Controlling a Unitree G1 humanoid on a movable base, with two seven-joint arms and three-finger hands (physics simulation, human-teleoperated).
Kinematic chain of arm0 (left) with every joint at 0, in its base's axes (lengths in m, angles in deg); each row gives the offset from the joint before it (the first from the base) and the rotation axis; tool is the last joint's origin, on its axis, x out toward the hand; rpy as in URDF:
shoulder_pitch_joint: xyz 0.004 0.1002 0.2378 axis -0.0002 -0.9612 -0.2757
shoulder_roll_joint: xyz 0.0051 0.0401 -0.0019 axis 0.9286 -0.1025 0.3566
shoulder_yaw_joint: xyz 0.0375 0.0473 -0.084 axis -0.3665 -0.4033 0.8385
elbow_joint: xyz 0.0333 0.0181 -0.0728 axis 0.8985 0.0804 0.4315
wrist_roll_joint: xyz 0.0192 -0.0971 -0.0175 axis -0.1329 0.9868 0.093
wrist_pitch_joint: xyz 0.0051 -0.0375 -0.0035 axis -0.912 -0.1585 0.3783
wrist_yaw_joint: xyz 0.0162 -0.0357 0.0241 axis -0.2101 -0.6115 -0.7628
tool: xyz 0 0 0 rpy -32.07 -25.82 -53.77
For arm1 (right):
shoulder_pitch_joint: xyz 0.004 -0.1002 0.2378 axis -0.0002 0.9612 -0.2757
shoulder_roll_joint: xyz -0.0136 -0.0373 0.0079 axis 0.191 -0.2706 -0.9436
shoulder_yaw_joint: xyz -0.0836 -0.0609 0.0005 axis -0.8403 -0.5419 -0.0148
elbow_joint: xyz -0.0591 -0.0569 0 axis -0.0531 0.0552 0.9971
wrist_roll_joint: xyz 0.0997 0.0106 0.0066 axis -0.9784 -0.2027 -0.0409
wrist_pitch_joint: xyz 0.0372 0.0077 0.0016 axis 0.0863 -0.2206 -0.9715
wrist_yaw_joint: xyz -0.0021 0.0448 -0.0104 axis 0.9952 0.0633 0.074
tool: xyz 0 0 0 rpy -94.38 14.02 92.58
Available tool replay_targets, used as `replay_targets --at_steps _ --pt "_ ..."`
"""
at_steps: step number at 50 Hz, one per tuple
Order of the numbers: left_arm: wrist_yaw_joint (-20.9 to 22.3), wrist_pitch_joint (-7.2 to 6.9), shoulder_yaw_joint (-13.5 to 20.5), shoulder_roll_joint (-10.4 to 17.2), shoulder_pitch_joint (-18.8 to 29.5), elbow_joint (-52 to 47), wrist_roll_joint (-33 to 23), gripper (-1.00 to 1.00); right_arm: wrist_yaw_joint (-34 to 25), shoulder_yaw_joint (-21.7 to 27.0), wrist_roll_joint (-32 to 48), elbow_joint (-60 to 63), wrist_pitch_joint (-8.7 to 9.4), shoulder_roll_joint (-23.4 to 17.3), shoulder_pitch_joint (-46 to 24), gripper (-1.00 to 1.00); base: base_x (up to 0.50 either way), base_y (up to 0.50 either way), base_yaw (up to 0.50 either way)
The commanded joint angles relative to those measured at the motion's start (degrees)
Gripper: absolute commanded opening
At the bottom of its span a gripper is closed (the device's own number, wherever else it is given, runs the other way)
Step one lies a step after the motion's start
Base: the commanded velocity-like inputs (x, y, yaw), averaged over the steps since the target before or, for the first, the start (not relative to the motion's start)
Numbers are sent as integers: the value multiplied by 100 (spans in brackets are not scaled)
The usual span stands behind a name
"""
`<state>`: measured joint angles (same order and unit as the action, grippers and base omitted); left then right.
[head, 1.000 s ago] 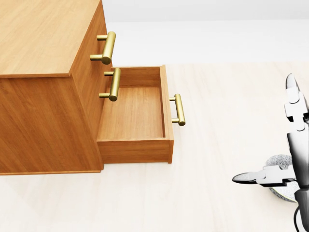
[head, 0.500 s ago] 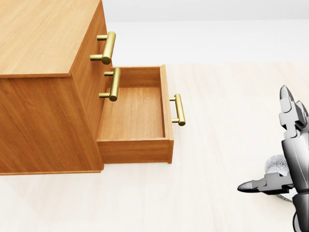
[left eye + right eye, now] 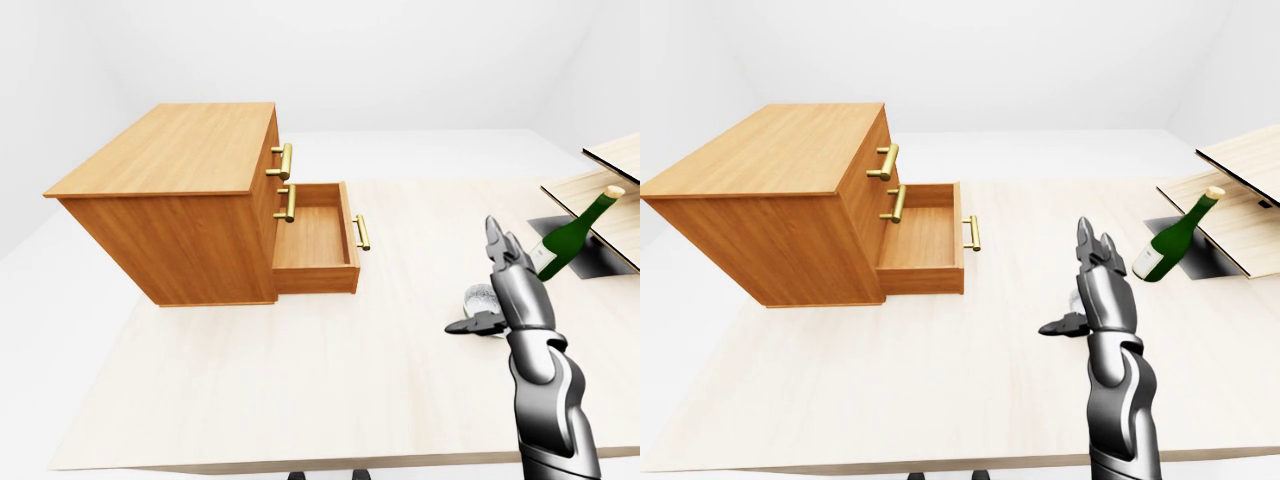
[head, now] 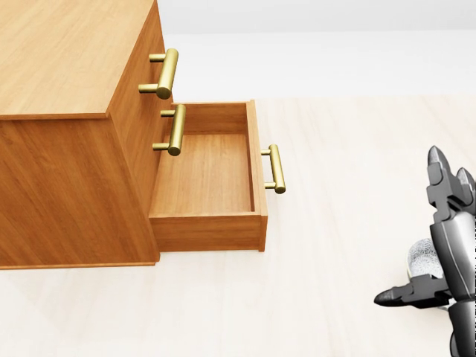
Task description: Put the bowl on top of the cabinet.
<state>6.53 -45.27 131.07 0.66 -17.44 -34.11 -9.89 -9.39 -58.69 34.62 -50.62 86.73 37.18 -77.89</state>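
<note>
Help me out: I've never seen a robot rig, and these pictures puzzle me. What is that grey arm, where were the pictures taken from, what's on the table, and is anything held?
These are simulator renders from a humanoid robot. All three cameras sit on its head. The two eye views show the whole table, and the head view looks closer at the cabinet. The grey limb is the robot's own right arm, ending in its right hand with three fingers. On the pale table stand the wooden cabinet, its lowest drawer pulled out, a tilted green bottle at the right, and a small bowl beside the hand. Nothing is held: the fingers are spread open next to the bowl. The left hand shows nowhere.
</note>
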Motion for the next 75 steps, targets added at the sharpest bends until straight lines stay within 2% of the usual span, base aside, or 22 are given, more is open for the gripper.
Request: replay_targets --at_steps 1,27,61,75 --pt "-38 0 24 24 -5 -34 59 100 58 -23 206 -256 0 -26 41 100 0 0 0" --pt "-50 0 59 48 -12 -31 116 100 323 -45 572 -894 0 -133 50 100 0 0 0" --pt "-47 0 43 32 -17 -53 116 100 943 -89 408 -1994 0 -361 -156 100 0 0 0" --pt "-13 0 -3 -1 -28 -29 48 100 1017 -73 369 -2098 0 -411 -182 100 0 0 0"
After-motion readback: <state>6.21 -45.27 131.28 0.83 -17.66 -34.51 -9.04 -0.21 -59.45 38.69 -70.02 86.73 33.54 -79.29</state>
